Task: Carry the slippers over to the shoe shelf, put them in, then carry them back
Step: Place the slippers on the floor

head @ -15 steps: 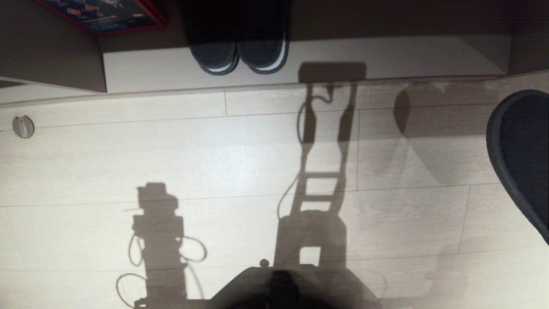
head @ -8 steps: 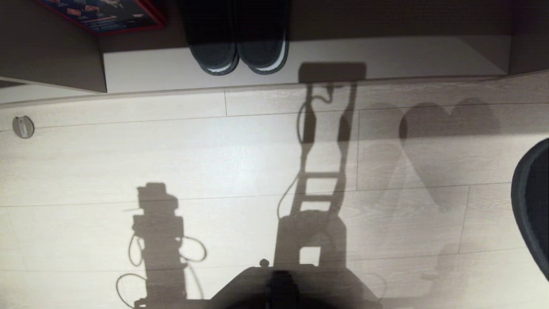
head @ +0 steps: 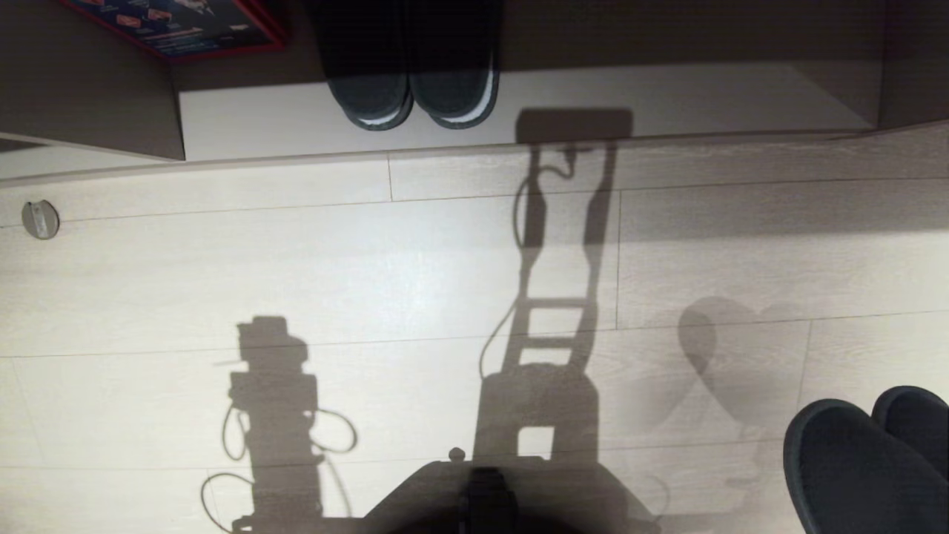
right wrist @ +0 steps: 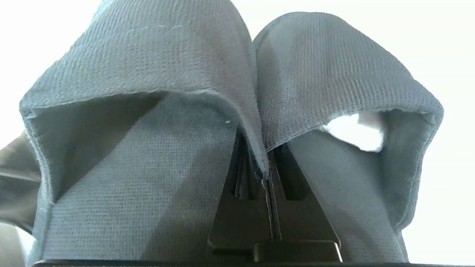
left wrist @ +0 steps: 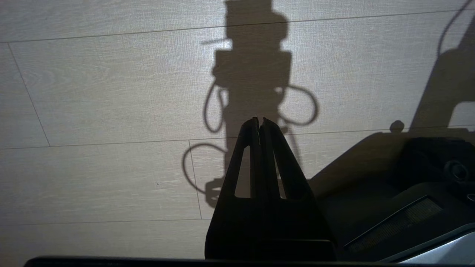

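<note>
My right gripper has its jaws pinching the slippers by their inner bands; they're soft, light, floppy. Left gripper jaws pressed together.

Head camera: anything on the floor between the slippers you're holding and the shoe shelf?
Nothing solid: in the head view only bare floor with shadows lies between the slippers and the shoe shelf.
</note>
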Controlling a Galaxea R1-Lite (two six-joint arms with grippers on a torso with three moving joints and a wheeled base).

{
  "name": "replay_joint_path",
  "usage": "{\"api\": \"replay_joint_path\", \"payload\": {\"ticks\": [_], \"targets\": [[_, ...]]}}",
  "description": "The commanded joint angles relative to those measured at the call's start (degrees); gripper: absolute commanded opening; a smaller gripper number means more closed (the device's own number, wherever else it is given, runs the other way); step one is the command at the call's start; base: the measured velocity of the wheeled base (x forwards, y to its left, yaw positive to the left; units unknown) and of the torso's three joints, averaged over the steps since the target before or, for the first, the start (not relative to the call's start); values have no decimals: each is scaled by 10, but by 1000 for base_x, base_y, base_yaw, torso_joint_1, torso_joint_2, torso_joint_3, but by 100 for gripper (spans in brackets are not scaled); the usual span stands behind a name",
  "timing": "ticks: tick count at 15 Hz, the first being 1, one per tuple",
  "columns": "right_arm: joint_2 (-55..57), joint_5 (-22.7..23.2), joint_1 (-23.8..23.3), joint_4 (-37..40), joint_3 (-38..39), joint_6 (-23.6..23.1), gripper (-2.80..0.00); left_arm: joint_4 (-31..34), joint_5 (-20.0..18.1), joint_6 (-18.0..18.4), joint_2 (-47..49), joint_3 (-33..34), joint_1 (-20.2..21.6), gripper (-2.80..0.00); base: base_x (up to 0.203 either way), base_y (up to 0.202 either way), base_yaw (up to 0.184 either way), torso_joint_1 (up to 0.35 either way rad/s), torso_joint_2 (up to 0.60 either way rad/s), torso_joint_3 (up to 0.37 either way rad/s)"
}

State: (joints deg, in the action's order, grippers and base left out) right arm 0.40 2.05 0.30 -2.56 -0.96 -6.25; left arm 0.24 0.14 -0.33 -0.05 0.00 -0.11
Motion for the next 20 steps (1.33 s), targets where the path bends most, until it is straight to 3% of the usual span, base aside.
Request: {"api": "replay_joint_path", "payload": {"ticks": [1,7,20], "targets": [[-5,-9,0,41,8,-1,-280,0,0,1,0,0,0,-280,0,0,0,0,0,0],[-6,-6,0,28,10,-4,-280,-1,0,-2,0,0,0,-280,0,0,0,1,1,26],[-6,-6,0,28,10,-3,-280,-1,0,-2,0,0,0,-280,0,0,0,1,4,197]]}}
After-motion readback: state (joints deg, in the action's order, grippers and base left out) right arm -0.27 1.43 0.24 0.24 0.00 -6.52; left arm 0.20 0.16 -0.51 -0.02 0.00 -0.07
